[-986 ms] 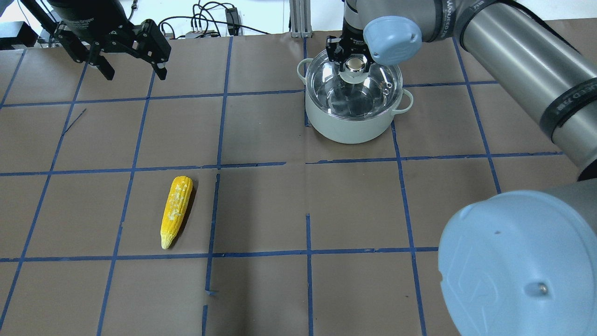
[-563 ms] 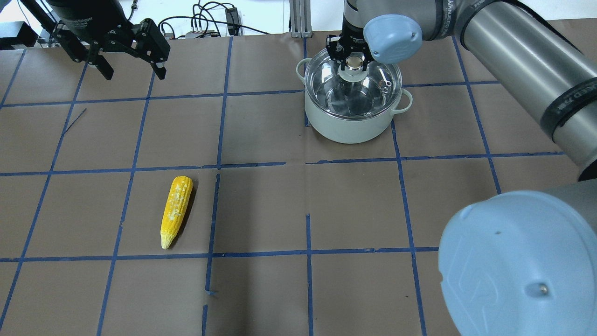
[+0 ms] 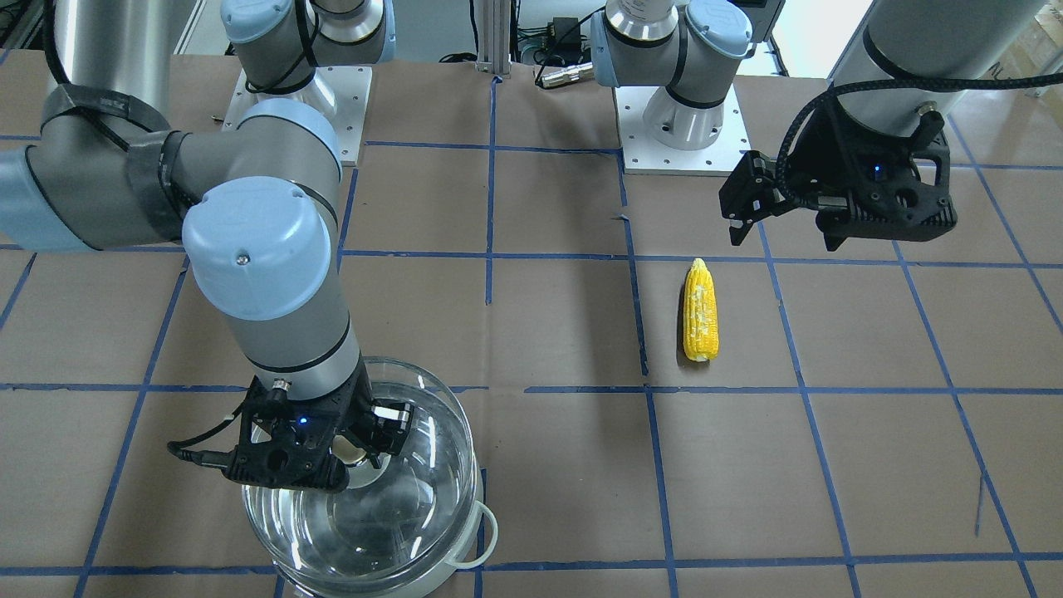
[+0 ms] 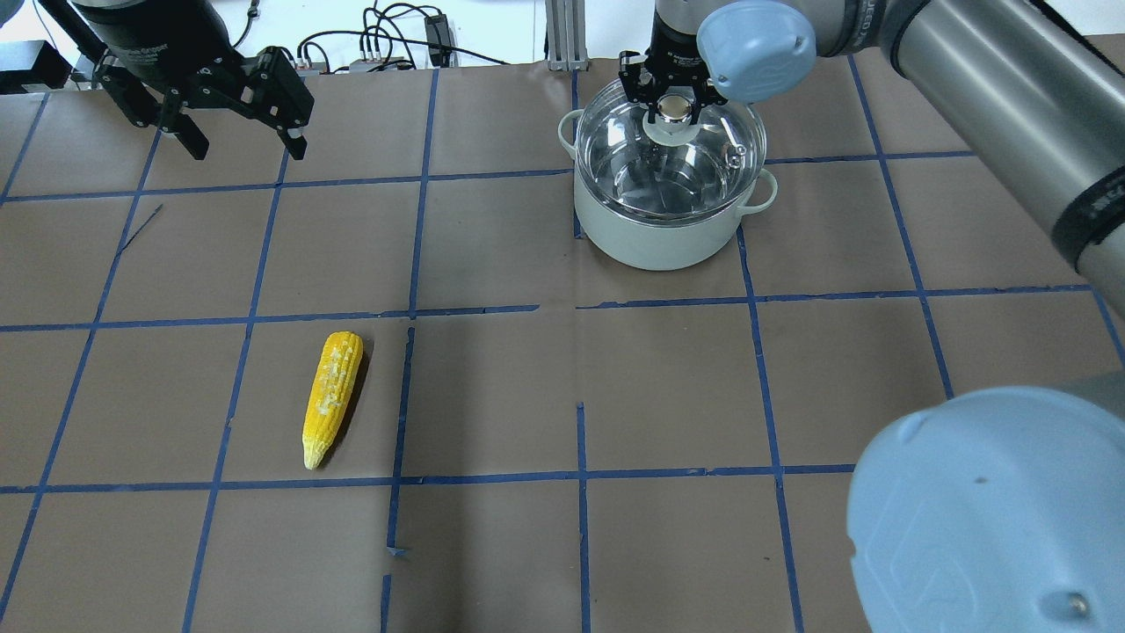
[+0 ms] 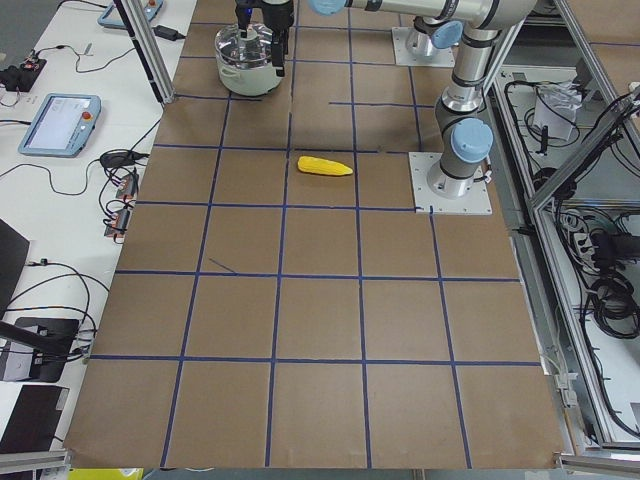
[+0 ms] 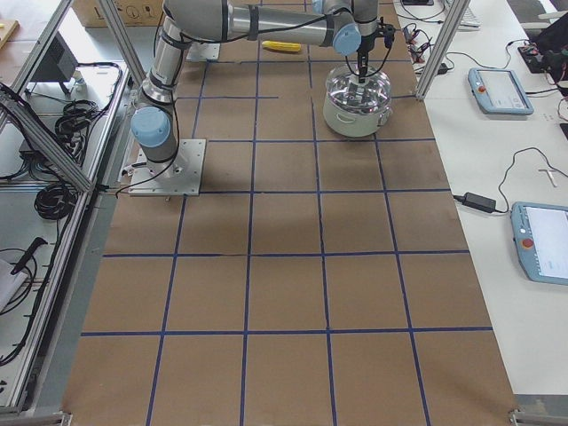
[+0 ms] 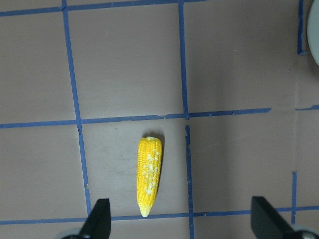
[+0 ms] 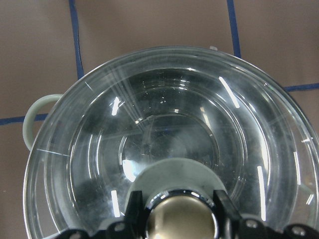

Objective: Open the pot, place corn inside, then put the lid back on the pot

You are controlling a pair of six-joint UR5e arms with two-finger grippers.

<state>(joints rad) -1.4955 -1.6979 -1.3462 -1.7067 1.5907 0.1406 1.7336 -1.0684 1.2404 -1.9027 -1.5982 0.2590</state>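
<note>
One corn (image 4: 332, 397) lay on the near left of the brown-papered table (image 4: 668, 396). It was a tapered yellow cob ridged with kernels, its long axis running near to far and its pointed tip nearest. Farther off, right of centre, stood one round pale-walled pot (image 4: 655, 237) under one domed clear-glass lid (image 4: 668, 167). The right gripper (image 4: 673, 107) was clamped on the lid's gold-topped knob (image 8: 182, 219); whether the lid had cleared the rim could not be told. At far left the left gripper (image 4: 248, 149) hung spread wide, holding nothing.

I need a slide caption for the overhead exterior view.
The right gripper holds the lid over the pot; the left gripper hangs open, the corn untouched.
</note>
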